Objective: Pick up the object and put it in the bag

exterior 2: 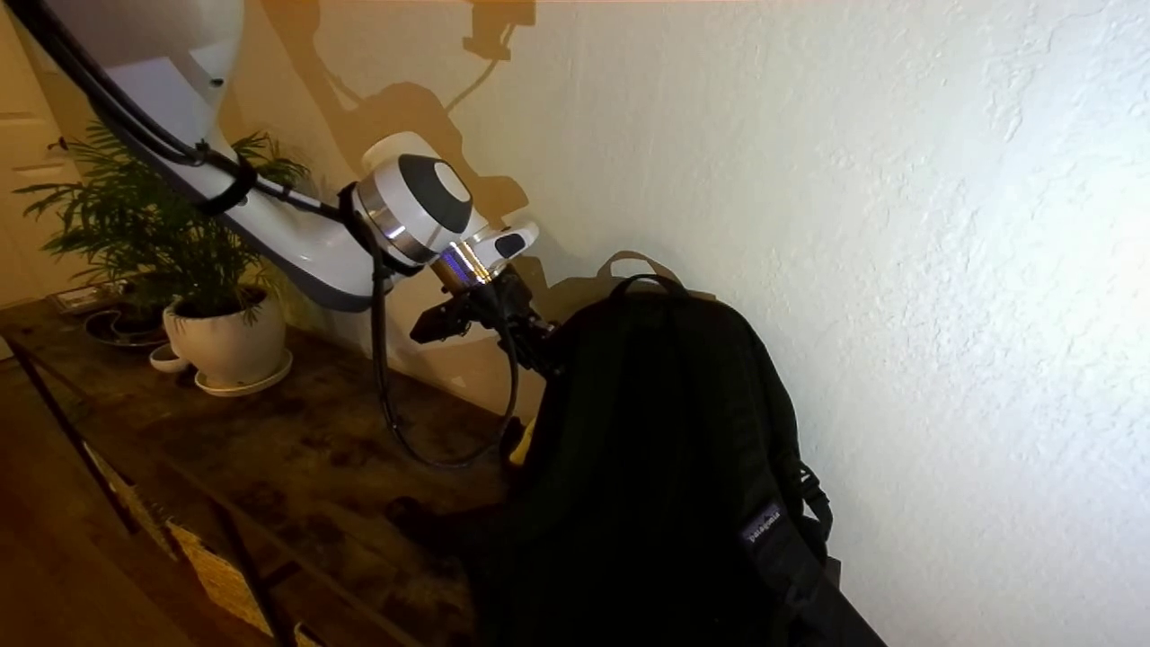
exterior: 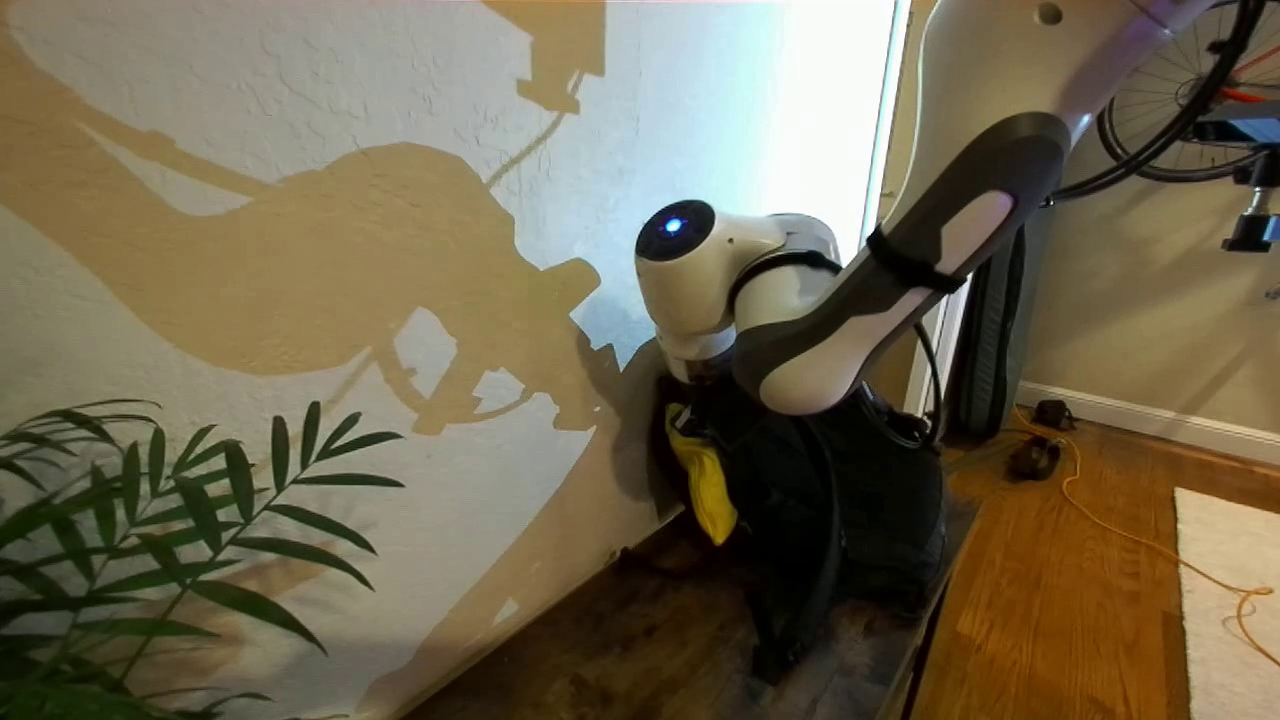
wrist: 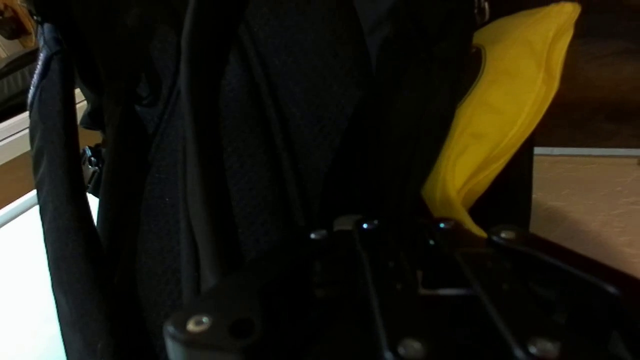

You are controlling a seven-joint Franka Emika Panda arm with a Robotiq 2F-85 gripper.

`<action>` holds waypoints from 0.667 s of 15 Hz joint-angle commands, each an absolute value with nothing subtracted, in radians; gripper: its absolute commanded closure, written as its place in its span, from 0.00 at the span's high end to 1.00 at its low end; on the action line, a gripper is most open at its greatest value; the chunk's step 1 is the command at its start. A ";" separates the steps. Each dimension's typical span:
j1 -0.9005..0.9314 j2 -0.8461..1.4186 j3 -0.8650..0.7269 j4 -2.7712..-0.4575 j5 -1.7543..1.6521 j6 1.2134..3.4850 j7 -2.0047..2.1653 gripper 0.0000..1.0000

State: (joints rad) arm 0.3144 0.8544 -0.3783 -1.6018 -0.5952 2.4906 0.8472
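Observation:
The yellow object (exterior: 708,490) is flat and floppy and hangs down beside the bag (exterior: 885,500), its lower end free. The wrist view shows it too (wrist: 500,110), running down behind my finger links. Only a sliver of the object (exterior 2: 523,443) shows in an exterior view. The bag (exterior 2: 656,467) is a black backpack standing upright near the wall, top loop up; its opening is not visible. My gripper (exterior 2: 548,359) is at the bag's upper side, dark against it. In the wrist view the finger links (wrist: 407,225) are close together with the object's end between or behind them; the fingertips are hidden.
The bag stands on a dark wooden table (exterior 2: 296,449) against a white textured wall (exterior 2: 943,270). A potted plant (exterior 2: 229,332) stands at its far end. A black strap (exterior: 790,630) trails on the tabletop. A cable (exterior 2: 449,463) loops below my wrist.

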 commanded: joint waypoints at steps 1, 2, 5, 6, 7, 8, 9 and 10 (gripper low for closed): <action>0.314 0.810 -0.345 -1.650 -0.590 2.482 0.844 0.06; 0.309 0.798 -0.329 -1.658 -0.580 2.490 0.832 0.06; 0.297 0.758 -0.287 -1.688 -0.553 2.511 0.799 0.06; 0.292 0.741 -0.273 -1.701 -0.541 2.517 0.786 0.06; 0.288 0.726 -0.260 -1.712 -0.525 2.522 0.770 0.06; 0.281 0.705 -0.245 -1.727 -0.506 2.527 0.751 0.06; 0.271 0.689 -0.228 -1.739 -0.483 2.537 0.725 0.06; 0.256 0.668 -0.208 -1.755 -0.456 2.547 0.693 0.06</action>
State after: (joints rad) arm 0.2970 0.7892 -0.2711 -1.6459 -0.5125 2.4968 0.7844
